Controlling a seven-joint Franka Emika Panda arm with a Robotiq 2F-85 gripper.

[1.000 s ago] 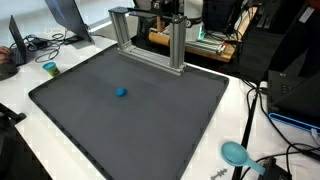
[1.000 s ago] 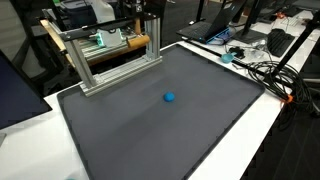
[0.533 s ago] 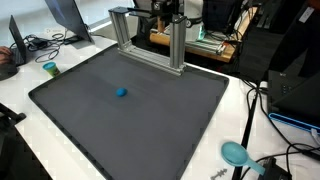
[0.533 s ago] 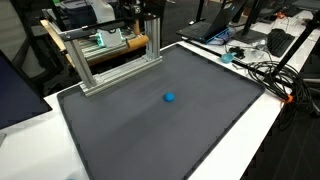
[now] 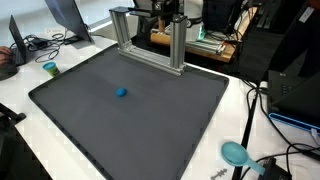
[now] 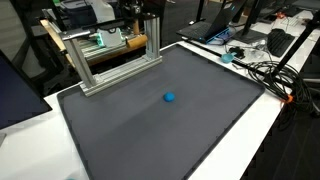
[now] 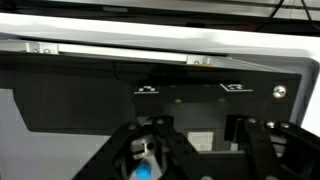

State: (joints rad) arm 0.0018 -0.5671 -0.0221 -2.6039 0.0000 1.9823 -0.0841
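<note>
The white tabletop [image 5: 14, 88] [image 6: 252, 128] runs out of the picture on some sides in both exterior views. Most of it lies under a dark mat [image 5: 150, 125] [image 6: 150, 135], whose near corners are cut off. At the mat's far edge stands an aluminium frame [image 5: 178, 45] [image 6: 155, 40]; the gear behind it is dark and crowded, but the end effector can be picked out there.

The end effector [image 7: 200, 168] shows at the top of both exterior views, and in the wrist view as black linkages along the bottom edge. Its fingertips are cut off, but it stands about half open.

A teal cup [image 5: 50, 69] sits on the tabletop just off the mat.

The blue ball [image 5: 121, 92] [image 6: 170, 98] lies alone near the mat's middle, well apart from the frame. A small blue patch [image 7: 143, 168] shows between the linkages: the same ball.
</note>
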